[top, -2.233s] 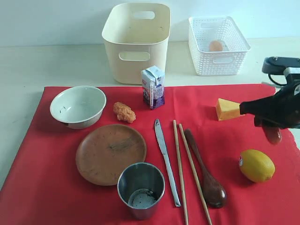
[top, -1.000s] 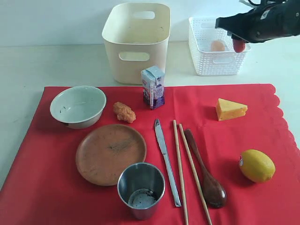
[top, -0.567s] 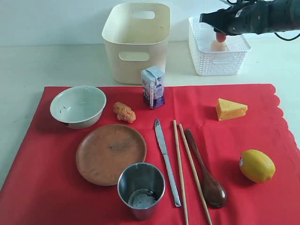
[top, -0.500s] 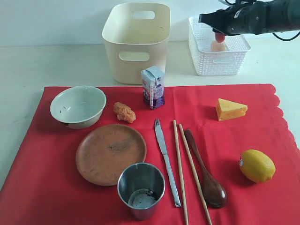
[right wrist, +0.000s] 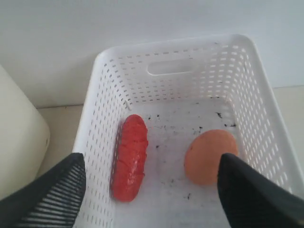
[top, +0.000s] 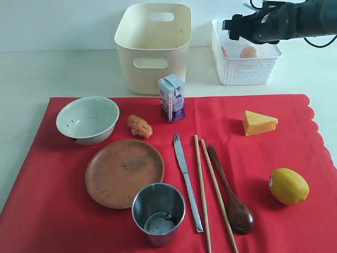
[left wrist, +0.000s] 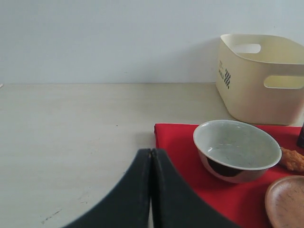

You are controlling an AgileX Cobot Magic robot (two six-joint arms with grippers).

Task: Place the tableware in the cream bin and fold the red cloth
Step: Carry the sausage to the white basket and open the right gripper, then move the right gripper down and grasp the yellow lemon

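Note:
On the red cloth lie a pale bowl, brown plate, steel cup, silver knife, two chopsticks and a dark wooden spoon. The cream bin stands behind the cloth. My right gripper hangs open above the white lattice basket, holding nothing; below it lie a red sausage and an egg. My left gripper is shut and empty over bare table, near the bowl and the cloth's corner.
A milk carton, a fried nugget, a cheese wedge and a lemon also sit on the cloth. Bare table lies left of the cream bin.
My right gripper carried the red sausage from the cloth's right side up over the white basket, opened, and the sausage now lies in the basket beside the egg.

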